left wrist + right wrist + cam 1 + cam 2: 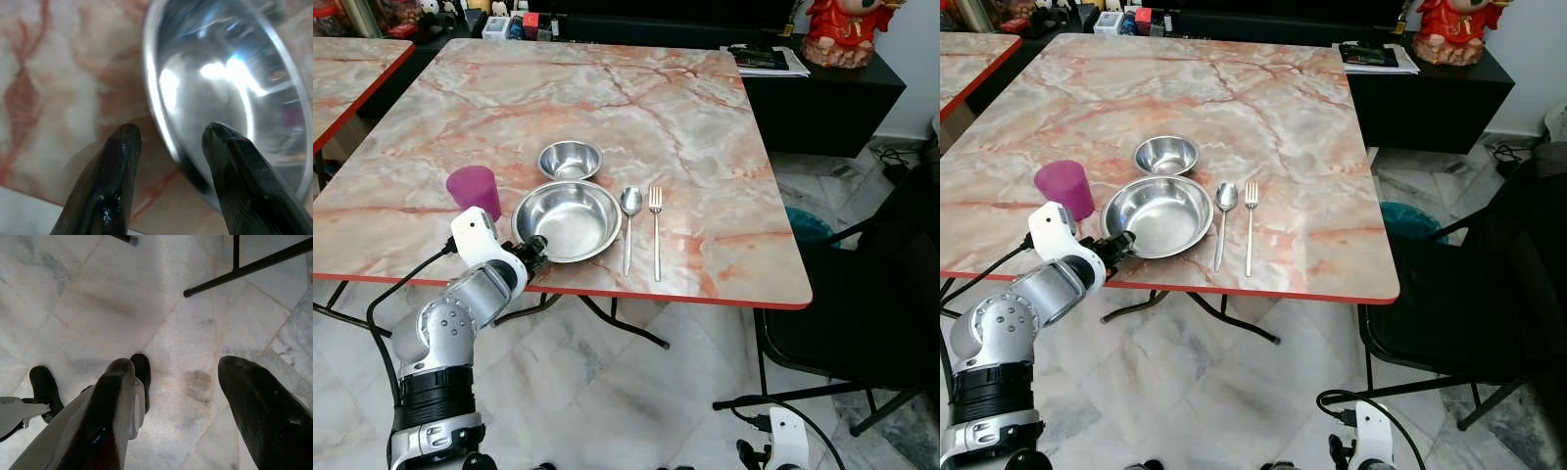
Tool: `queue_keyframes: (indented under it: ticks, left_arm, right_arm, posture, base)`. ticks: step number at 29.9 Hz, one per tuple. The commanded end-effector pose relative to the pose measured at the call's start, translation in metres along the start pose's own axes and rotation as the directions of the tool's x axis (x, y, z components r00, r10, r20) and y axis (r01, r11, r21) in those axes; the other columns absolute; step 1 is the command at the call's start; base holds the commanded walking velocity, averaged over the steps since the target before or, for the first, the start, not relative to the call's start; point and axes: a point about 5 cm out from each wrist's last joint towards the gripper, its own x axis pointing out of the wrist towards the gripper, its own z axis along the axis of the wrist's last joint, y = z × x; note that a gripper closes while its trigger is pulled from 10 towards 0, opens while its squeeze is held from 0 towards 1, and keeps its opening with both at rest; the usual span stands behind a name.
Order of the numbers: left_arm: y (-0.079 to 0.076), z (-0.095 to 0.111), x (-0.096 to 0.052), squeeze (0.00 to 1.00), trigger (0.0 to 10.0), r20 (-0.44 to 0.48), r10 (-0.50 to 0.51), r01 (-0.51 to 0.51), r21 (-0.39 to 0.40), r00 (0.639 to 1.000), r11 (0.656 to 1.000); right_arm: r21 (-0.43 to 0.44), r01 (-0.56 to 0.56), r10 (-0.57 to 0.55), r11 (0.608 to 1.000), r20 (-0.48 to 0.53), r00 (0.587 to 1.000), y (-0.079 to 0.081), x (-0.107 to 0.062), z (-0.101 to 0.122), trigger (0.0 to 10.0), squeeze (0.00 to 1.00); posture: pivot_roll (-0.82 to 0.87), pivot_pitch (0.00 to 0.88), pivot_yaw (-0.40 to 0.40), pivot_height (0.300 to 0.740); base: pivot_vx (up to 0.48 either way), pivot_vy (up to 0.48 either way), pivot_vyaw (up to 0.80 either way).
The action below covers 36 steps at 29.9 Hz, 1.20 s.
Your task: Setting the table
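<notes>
A: Two bowls, both steel. Big bowl (568, 219) sits near the front edge of the marble table (705, 147), small bowl (571, 160) just behind it, close but I can't tell if the rims touch.

B: Cutlery?

A: One spoon (629, 220), one fork (655, 230), lying side by side just right of the big bowl, heads pointing away from the robot, slightly apart from each other.

B: Cups?

A: One purple cup (475, 190), upright, just left of the big bowl.

B: Grippers?

A: Left gripper (534, 252) is at the big bowl's near-left rim, at the table's front edge. In the left wrist view its two fingers (110, 181) are spread, one over the table surface outside the rim, the other over the bowl's (225, 98) inside. Rim sits between them; can't tell if either finger touches it. Not clamped.

B: Right?

A: Right gripper (181, 411) hangs low by the floor, fingers wide apart, nothing between them. White marble floor tiles (98, 308) below it.

B: Anything else?

A: One black chair (862, 313) at the table's right side. One black cabinet (822, 98) behind the table with a red figurine (847, 29) and a stack of papers (764, 59) on top. Second marble table (352, 69) at far left, partly cut off.
</notes>
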Motion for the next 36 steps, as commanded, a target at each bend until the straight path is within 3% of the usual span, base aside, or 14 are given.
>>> queue_keyframes:
  ticks: [1,2,3,4,8,9,30,36]
  left_arm:
    - [0.0007,-0.0008,0.0022,0.00,10.0,-0.006,0.026,-0.026,0.005,1.000,1.000]
    - [0.0014,-0.0013,0.0024,0.00,9.5,-0.009,0.031,-0.031,0.008,0.999,0.999]
    - [0.0022,-0.0017,0.0027,0.00,4.5,-0.011,0.038,-0.038,0.007,0.999,0.999]
    - [0.0035,-0.0023,0.0032,0.00,0.9,-0.012,0.043,-0.043,0.003,0.999,0.999]
    - [0.0048,-0.0029,0.0036,0.00,0.7,-0.013,0.048,-0.048,0.000,0.999,0.999]
    - [0.0058,-0.0034,0.0040,0.00,0.0,-0.013,0.053,-0.053,-0.002,0.999,0.999]
    - [0.0055,-0.0013,0.0040,0.00,0.0,0.019,0.076,-0.076,-0.035,0.997,0.997]
    - [-0.0020,0.0030,0.0023,0.00,0.0,0.068,0.023,-0.018,-0.076,0.997,0.997]
  right_arm:
    - [0.021,0.012,-0.012,1.000,-0.015,1.000,-0.0026,-0.0011,-0.0053,10.0,0.00]
    - [0.021,0.013,-0.012,1.000,-0.015,1.000,-0.0026,-0.0012,-0.0053,10.0,0.00]
    - [0.021,0.012,-0.012,1.000,-0.015,1.000,-0.0026,-0.0012,-0.0053,10.0,0.00]
    - [0.021,0.012,-0.012,1.000,-0.016,1.000,-0.0026,-0.0012,-0.0053,10.0,0.00]
    - [0.021,0.011,-0.011,1.000,-0.016,1.000,-0.0025,-0.0011,-0.0053,10.0,0.00]
    - [0.021,0.011,-0.010,1.000,-0.016,1.000,-0.0025,-0.0011,-0.0052,10.0,0.00]
    - [0.014,0.011,-0.010,1.000,-0.019,1.000,-0.0034,-0.0013,-0.0053,10.0,0.00]
    - [0.012,0.010,-0.010,1.000,-0.019,1.000,-0.0034,-0.0013,-0.0051,10.0,0.00]
  posture:
    - [-0.04,0.154,-0.044,0.740]
    - [-0.04,0.154,-0.044,0.740]
    - [-0.04,0.154,-0.044,0.740]
    - [-0.04,0.154,-0.044,0.740]
    - [-0.04,0.154,-0.044,0.740]
    - [-0.04,0.154,-0.045,0.740]
    - [-0.04,0.151,-0.053,0.740]
    - [-0.04,0.151,-0.053,0.740]
  base:
    - [0.000,0.000,0.00]
    - [0.000,0.000,0.00]
    - [0.000,0.000,0.00]
    - [0.000,0.000,0.00]
    - [0.000,0.000,0.00]
    - [0.000,0.000,0.00]
    - [0.000,0.000,0.00]
    - [0.000,0.000,0.00]
